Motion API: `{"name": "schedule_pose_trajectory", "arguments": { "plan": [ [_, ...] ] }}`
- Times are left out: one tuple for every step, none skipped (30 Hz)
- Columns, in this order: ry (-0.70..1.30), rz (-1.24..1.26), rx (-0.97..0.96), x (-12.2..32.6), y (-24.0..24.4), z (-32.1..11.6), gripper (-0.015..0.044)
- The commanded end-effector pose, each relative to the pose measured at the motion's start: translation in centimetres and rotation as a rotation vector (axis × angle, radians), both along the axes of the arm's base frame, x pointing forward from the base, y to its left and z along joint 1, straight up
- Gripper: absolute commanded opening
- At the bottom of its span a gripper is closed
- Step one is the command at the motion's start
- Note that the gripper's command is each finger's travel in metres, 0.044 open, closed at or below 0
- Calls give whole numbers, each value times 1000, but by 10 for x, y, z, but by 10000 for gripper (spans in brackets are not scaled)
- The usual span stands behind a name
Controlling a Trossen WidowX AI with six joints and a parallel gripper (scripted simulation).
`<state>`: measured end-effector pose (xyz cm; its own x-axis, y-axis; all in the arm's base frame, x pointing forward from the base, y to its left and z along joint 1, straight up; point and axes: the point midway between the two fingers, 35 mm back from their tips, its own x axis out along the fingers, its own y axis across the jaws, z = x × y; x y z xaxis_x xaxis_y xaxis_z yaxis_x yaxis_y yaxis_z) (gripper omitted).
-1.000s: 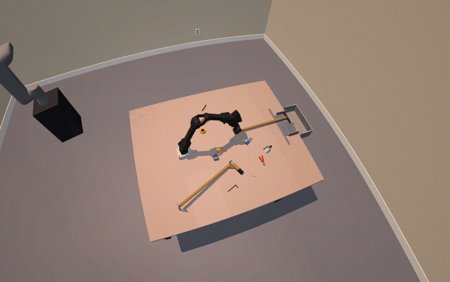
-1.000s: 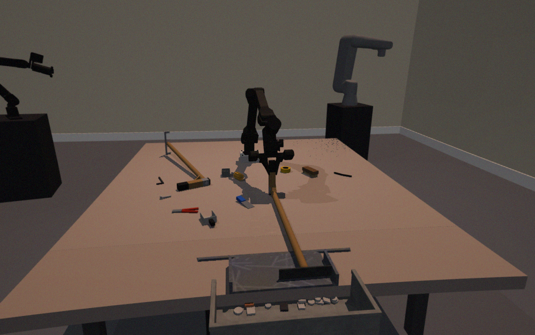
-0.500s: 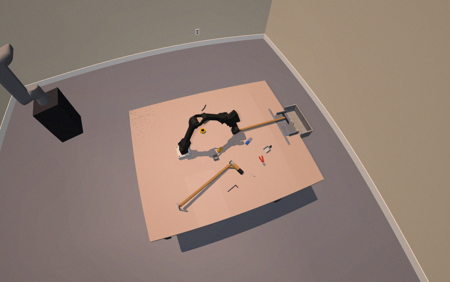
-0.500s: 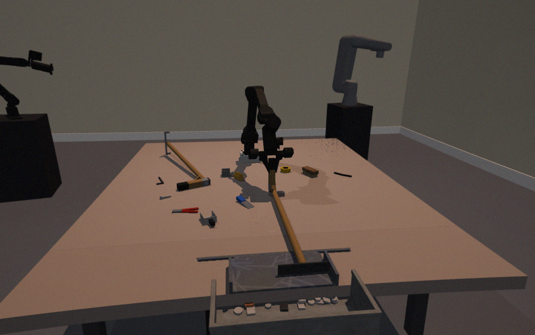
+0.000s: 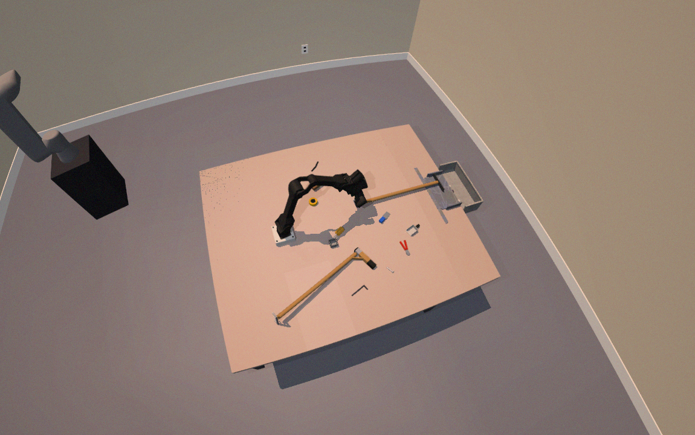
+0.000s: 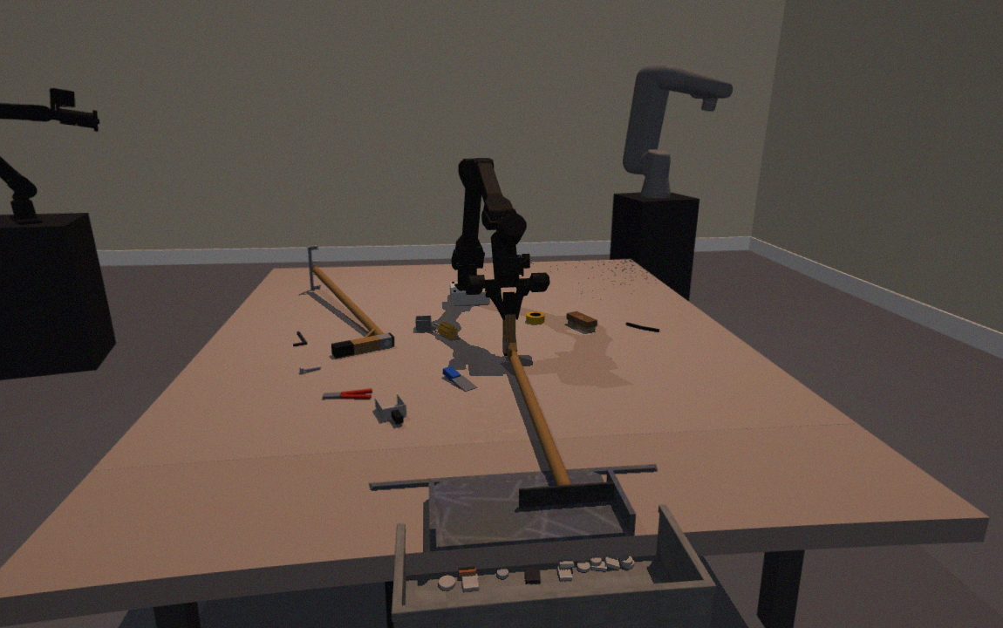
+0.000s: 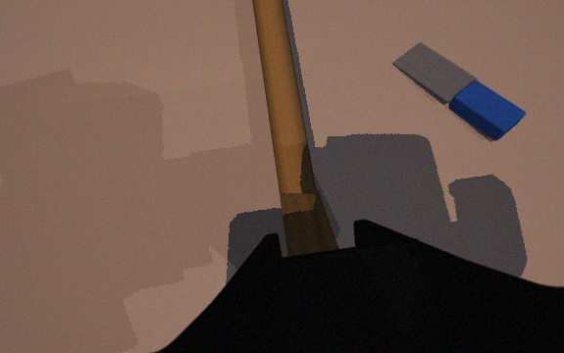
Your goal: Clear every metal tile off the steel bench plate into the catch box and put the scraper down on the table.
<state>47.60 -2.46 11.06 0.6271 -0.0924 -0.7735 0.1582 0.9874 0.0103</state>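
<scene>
A: State of the claw (image 5: 362, 202) (image 6: 510, 314) (image 7: 314, 237)
B: Clamped on the rear grip of the long scraper (image 5: 404, 190) (image 6: 538, 413) (image 7: 282, 88); the handle runs outward from it

A: Handling, in your judgement
B: Stiff, probably light wood, but front-heavy with so long a reach. Round shaft, liable to roll or twist; the grip piece is the right hold, taken squarely across

A: Farther from the claw
B: The dark blade (image 5: 443, 187) (image 6: 565, 495), at the handle's far end, over the steel bench plate (image 5: 437, 199) (image 6: 474, 516). Contact cannot be confirmed

A: Farthest
B: The catch box (image 5: 472, 186) (image 6: 552, 610), beyond the blade, with tiles (image 6: 470, 583) inside. None noted on the visible plate; behind the blade is partly hidden. Check there, then lower level before letting go
</scene>
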Motion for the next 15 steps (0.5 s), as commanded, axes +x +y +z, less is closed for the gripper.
{"name": "schedule_pose_trajectory", "arguments": {
  "plan": [
    [-20, -2, -3, -4, 1, 7, 0],
    [-20, -2, -3, -5, 1, 7, 0],
    [-20, -2, -3, -6, 2, 8, 0],
    [-20, -2, -3, -7, 2, 8, 0],
    [-21, -2, -3, -8, 2, 8, 0],
    [-21, -2, -3, -10, 3, 8, 0],
    [-21, -2, -3, -11, 3, 8, 0],
    [-21, -2, -3, -12, 3, 8, 0],
    [-21, -2, -3, -13, 3, 8, 0],
    [-21, -2, -3, -15, 4, 8, 0],
    [-21, -2, -3, -16, 4, 8, 0],
    [-21, -2, -3, -17, 4, 8, 0],
    [-21, -2, -3, -18, 5, 8, 0],
    [-21, -2, -3, -20, 5, 8, 0],
    [-21, -2, -3, -21, 5, 8, 0]
  ]
}}
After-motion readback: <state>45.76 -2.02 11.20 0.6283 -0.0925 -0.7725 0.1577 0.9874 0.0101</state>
